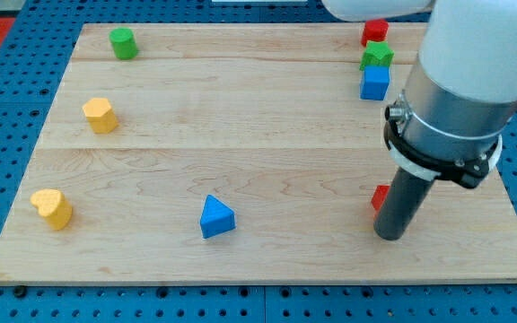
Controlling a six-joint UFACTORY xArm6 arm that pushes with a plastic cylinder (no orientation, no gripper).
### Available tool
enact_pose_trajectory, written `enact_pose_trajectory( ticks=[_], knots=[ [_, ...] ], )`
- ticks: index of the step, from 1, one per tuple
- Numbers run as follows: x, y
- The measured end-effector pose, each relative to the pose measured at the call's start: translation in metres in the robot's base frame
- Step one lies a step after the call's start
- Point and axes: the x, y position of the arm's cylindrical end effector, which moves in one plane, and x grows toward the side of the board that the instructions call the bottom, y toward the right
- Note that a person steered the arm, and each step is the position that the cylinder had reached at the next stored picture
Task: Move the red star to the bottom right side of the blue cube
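Note:
The blue cube [374, 83] sits near the view's top right, just below a green star-like block [377, 56]. A red block [380, 196], mostly hidden behind the rod so its shape cannot be made out, lies low on the right, far below the blue cube. My tip [390, 235] rests on the board just below and right of that red block, touching or almost touching it. The arm's large white and grey body covers the upper right.
A red block [374, 32] sits at the top edge above the green star. A green cylinder [123, 42] is at top left. Two yellow blocks [100, 115] [53, 207] lie on the left. A blue triangle [216, 217] lies bottom centre. The wooden board [240, 135] lies on blue pegboard.

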Motion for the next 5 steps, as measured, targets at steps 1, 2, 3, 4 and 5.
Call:
enact_pose_trajectory(
  ticks=[1,2,3,4,5],
  knots=[
    [-0.005,0.0],
    [-0.011,0.002],
    [-0.032,0.007],
    [-0.053,0.022],
    [-0.057,0.038]
  ],
)
